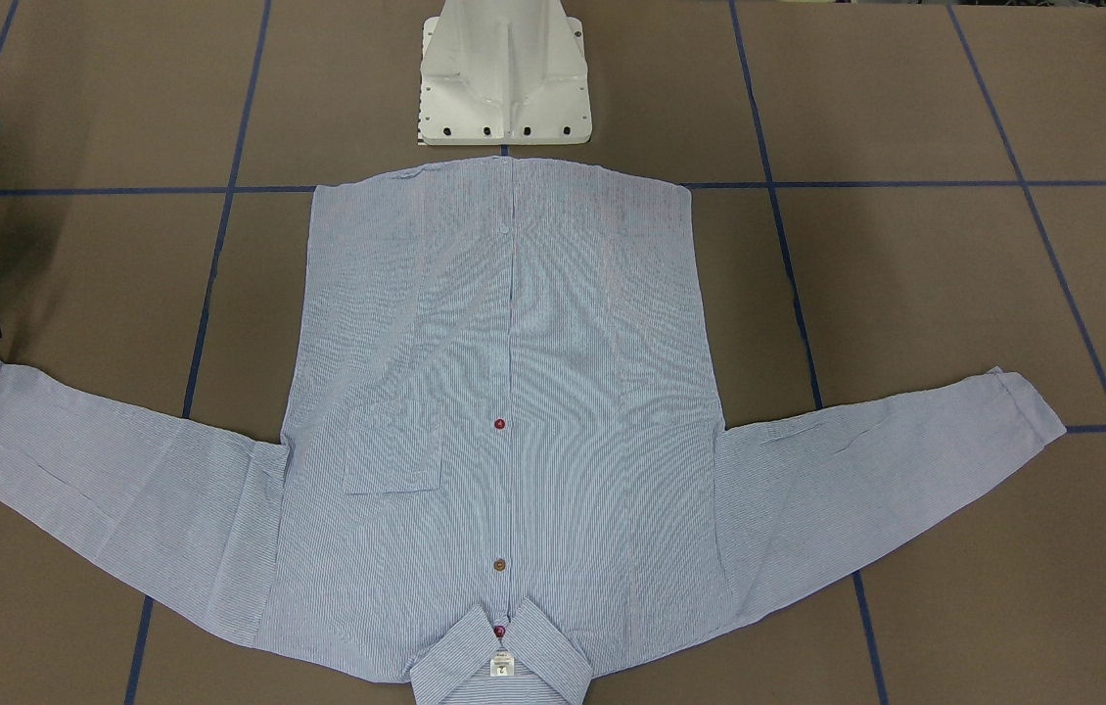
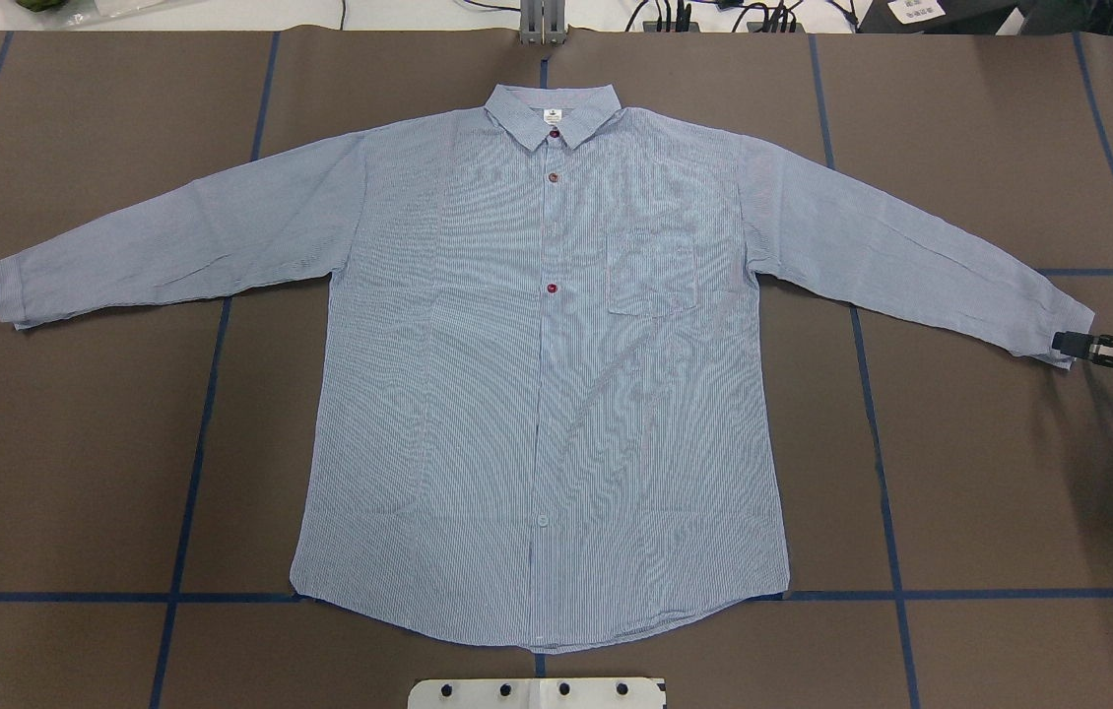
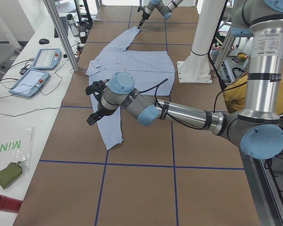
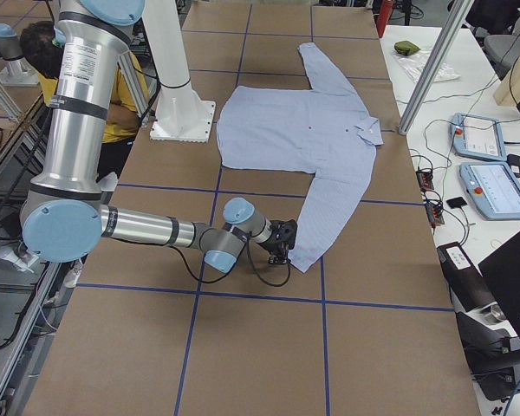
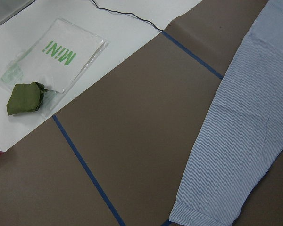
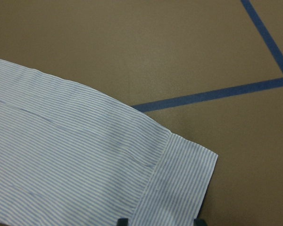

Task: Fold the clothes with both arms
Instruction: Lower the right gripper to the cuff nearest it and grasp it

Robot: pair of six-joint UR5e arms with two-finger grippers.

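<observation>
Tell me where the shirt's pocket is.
Overhead view: the pocket sits on the shirt, on its chest, just right of the lowest red button.

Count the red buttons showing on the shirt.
2 on the shirt: top button at the collar, third button level with the chest pocket. More may be hidden under the placket.

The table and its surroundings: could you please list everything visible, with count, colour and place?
Table: one, brown, blue tape lines.
Shirt: one, light blue striped, flat at its centre.
Pedestal: one, white, by the shirt's hem.
Tablets: two, blue-edged, on the white bench.
Pouch: one, green, on that bench, by a clear bag.
Person: one, yellow top, behind the robot.
Left arm: one, grey, fingers near one cuff.
Right arm: one, grey, fingers closing on the other cuff.
</observation>
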